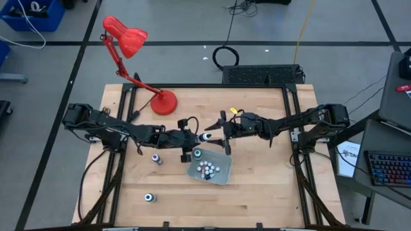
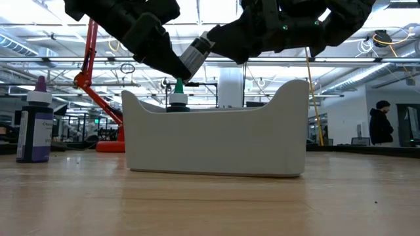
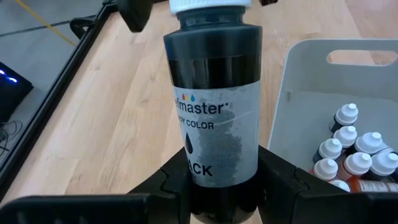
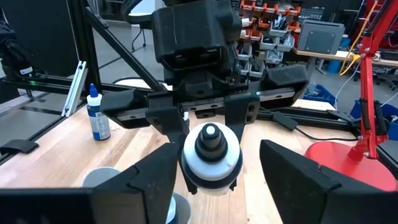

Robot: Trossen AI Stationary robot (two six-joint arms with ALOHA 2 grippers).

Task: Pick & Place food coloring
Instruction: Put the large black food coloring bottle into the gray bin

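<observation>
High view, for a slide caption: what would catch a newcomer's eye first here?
Mid-table, the left gripper holds a black food coloring bottle out sideways, and the right gripper meets it cap-on, jaws spread around the white cap. Just below sits the pale tray of small bottles, and a red desk lamp stands at the far left corner.

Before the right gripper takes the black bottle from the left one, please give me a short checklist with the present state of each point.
1. Left gripper shut on black bottle: ok.
2. Bottle cap sits between the right gripper fingers: ok.
3. Right fingers closed on the cap: not ok, gaps on both sides.
4. Bottle is above the tray: not ok, beside its edge.
5. Room left in the tray: cannot tell.
</observation>
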